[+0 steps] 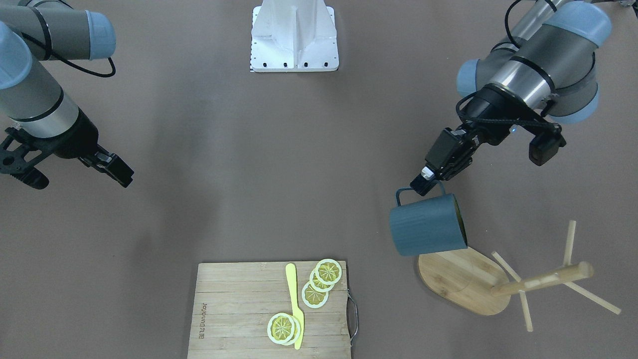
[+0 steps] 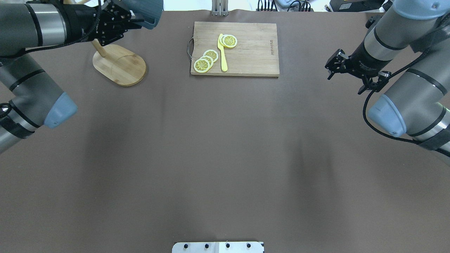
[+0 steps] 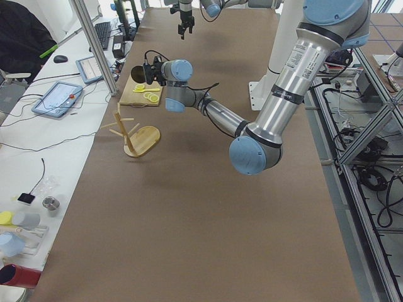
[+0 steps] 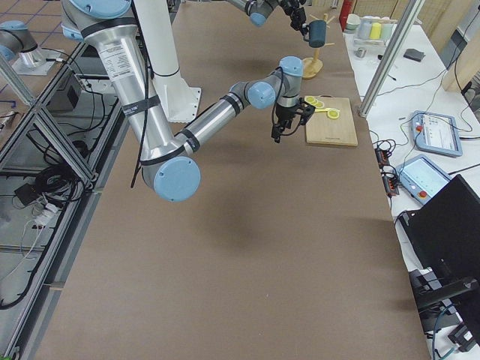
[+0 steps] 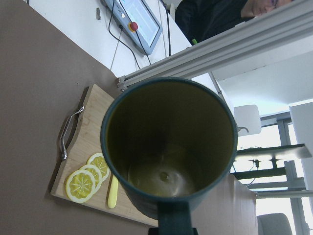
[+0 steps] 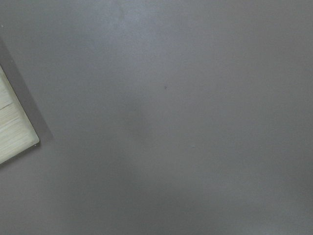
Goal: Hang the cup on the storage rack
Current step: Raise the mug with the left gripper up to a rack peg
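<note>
Pinching the handle (image 1: pixel 398 196) of the cup (image 1: pixel 428 225), your left gripper (image 1: pixel 423 185) is clamped on that loop and is holding the cup tipped on its side in the air. You are getting this grip clearly only from the front. The overhead view is cutting the cup off at its top edge and is losing the fingers against the black wrist. The left wrist camera is giving you what neither does, looking straight into the olive interior with the handle at the bottom of its picture.

From the front, the cup is overlapping the robot-side edge of the rack (image 1: pixel 463 286) base and is touching no peg. The post and pegs are showing plainly there, while the overhead view is showing little but the base.

Farther out, the board (image 1: pixel 239 309) is carrying lemon slices (image 1: pixel 329 271) and a yellow knife (image 1: pixel 295 309). Your right gripper (image 1: pixel 75 179) is hanging with fingers spread, holding nothing, well apart from all this. Its wrist camera is showing only table (image 6: pixel 186 122) and a corner of the board.
</note>
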Motion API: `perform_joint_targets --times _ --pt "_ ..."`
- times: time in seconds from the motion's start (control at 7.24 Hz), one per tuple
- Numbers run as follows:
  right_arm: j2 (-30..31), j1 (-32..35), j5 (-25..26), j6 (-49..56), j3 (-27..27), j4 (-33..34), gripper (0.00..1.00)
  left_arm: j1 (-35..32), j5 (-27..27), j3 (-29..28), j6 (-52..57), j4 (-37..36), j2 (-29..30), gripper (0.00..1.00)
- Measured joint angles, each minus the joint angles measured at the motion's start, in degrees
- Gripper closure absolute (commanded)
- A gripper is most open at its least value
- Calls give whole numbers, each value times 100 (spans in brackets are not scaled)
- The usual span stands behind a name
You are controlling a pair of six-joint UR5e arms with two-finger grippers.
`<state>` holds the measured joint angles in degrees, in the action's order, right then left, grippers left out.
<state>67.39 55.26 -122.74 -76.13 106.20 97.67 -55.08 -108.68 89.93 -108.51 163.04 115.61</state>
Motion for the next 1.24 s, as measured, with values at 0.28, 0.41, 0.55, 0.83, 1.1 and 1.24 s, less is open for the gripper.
perform_joint_targets --times 0.28,0.41,0.55,0.83,1.1,1.24 --pt "-57 -59 56 -121 5 -18 0 -103 471 -647 -697 1248 -231 100" --pt "-88 -98 128 -175 9 -30 0 -104 635 -858 -930 1609 -226 100" --pt "-107 -123 172 -207 18 -34 0 -100 711 -954 -1061 1753 -191 100" --pt "-112 -153 197 -228 29 -37 0 -84 791 -1112 -1286 1815 5 100" --pt "-112 -178 205 -244 35 -37 0 -70 992 -1434 -1540 1850 285 100" --pt "-112 -186 206 -262 39 -37 0 -69 1042 -1552 -1580 1858 341 100"
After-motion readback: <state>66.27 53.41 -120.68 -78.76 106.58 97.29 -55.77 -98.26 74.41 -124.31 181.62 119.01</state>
